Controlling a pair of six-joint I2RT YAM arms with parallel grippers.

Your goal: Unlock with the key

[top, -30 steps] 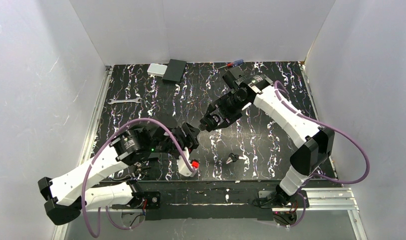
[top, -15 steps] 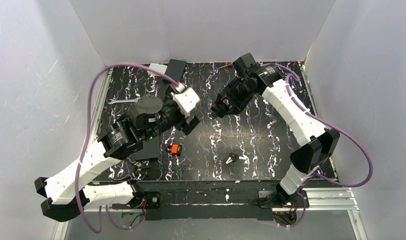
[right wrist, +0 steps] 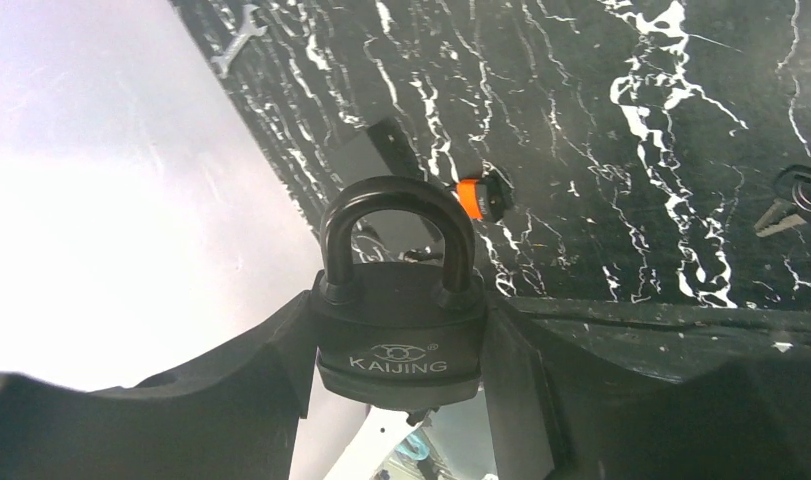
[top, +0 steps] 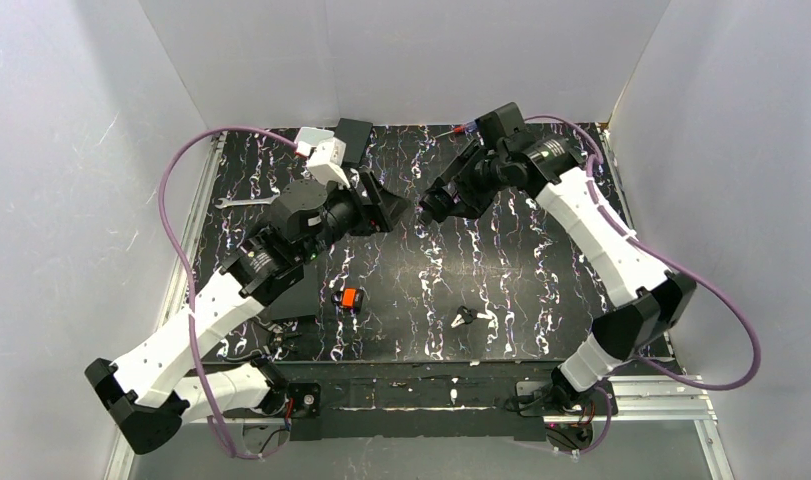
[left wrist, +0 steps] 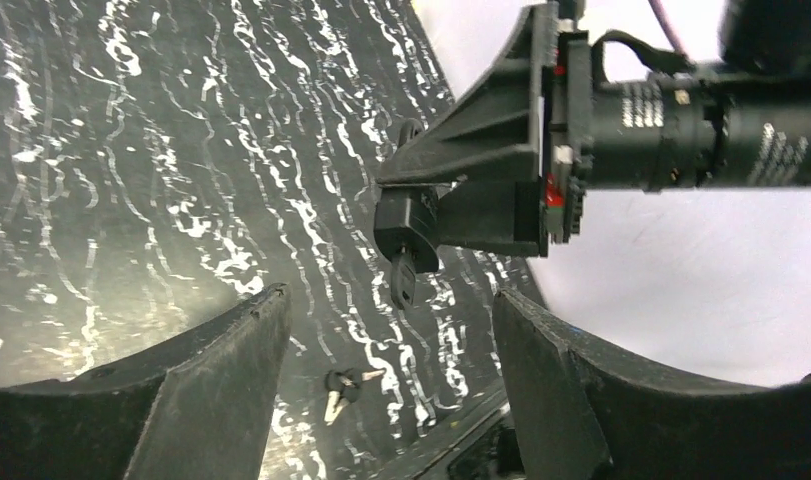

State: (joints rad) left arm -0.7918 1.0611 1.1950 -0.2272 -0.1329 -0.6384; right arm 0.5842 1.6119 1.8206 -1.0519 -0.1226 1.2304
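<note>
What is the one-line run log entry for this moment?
left tool: open, empty | right tool: holds black padlock, shackle closed | key: in keyhole of padlock | unlock: not yet done

The padlock (right wrist: 399,325) is cased in smooth black plastic with a faint sheen and raised lettering, and its shackle (right wrist: 396,200) is finished in glossy black. The table (top: 501,260) is covered by a glossy black surface veined in white like marble, against which the bare silvery metal of the other keys and the wrench (top: 247,202) is shown. Matt black plastic is seen on the fingers (left wrist: 221,370) of the left gripper (left wrist: 391,293).
</note>
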